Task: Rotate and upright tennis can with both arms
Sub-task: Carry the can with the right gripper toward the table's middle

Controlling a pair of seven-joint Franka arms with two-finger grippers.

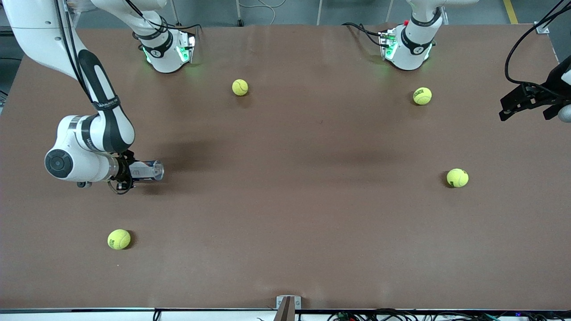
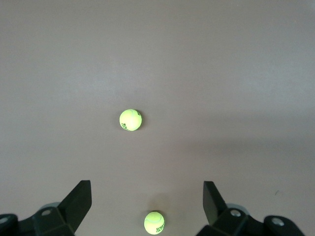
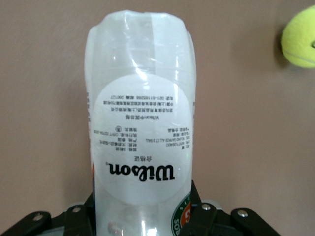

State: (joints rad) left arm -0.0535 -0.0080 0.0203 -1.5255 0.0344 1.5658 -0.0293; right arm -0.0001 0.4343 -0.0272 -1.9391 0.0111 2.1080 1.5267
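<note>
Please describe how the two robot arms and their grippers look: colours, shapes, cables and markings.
Both arms are glossy white with rounded links and black joint bands bearing small white lettering; bases glow green. Thin black cables run along the right arm. The right gripper is small and black. The left gripper has two black wedge-shaped fingers.

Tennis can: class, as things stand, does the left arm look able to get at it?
Probably yes, though it's a long reach. The tennis can lies sideways in the right gripper at the right arm's end. The left gripper hangs open over the other end, with tennis balls on the table between.

front camera high, facing robots; wrist cameras down, tabletop.
</note>
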